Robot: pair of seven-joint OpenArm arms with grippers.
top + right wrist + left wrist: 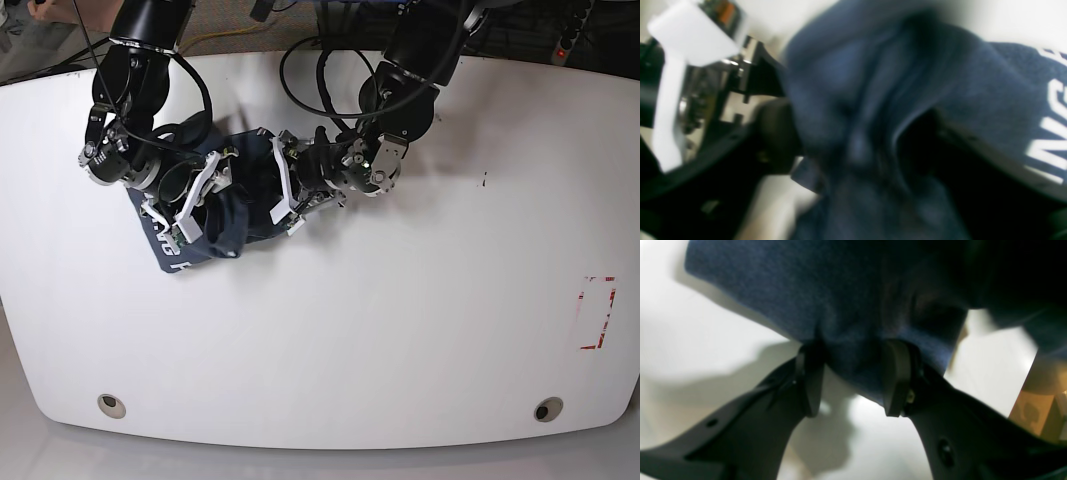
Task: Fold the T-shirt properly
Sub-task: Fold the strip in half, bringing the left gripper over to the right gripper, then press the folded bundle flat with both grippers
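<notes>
The dark navy T-shirt (240, 215) lies bunched in a heap on the white table (400, 330), at the back left. White lettering shows at its left edge and in the right wrist view (1050, 133). My left gripper (853, 380) (284, 195) is at the heap's right side, its fingers (897, 380) closed on a fold of blue fabric (840, 300) held above the table. My right gripper (857, 146) (198, 205) is at the heap's left side, with cloth (873, 100) bunched between its jaws. The right wrist view is blurred.
The two arms stand close together over the shirt; the other arm's white and black parts (683, 50) show in the right wrist view. A red marked rectangle (598, 312) is on the table's far right. Two holes (111, 405) (545, 409) sit near the front edge. Cables hang at the back.
</notes>
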